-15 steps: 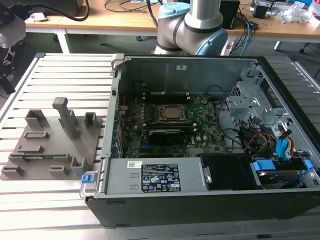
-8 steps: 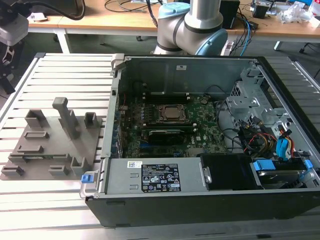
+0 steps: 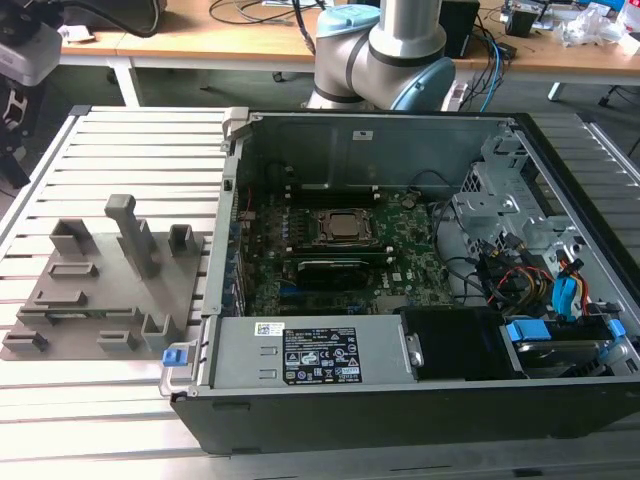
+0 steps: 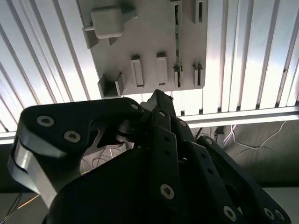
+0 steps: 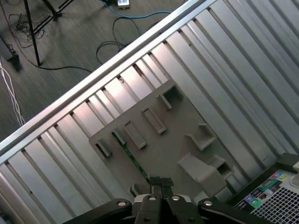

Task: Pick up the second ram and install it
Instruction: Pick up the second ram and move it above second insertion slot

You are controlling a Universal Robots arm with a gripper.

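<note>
Hangs closed at the gripper (image 5: pixel 161 181), fingertip pressed against fingertip with nothing visible between. Hovers well above the gray fixture block (image 5: pixel 173 145), apart from it, with the black finger linkage crossing the foreground in the second wrist view. Lines up, in the first wrist view, close to one end of the second ram (image 5: pixel 132 158). Finds that thin green stick standing on edge in a long slot of the block, not yet lifted. Shows, in the second wrist view, the second ram (image 4: pixel 177 42) as a narrow line running between small uprights. Counts on the same block several rectangular pockets and a taller post (image 3: pixel 122 215). Rests the block flat on the slatted aluminium table (image 3: pixel 130 150), toward the exterior view's left. Places beside it, toward the exterior view's right, the opened computer case (image 3: pixel 400 425), with the green motherboard (image 3: pixel 412 228) lying inside, the CPU socket (image 3: pixel 340 228) near its middle and the labelled power supply (image 3: pixel 300 350) along the near wall. Shows the arm's pale blue and grey base (image 3: pixel 380 45) behind the case.
</note>
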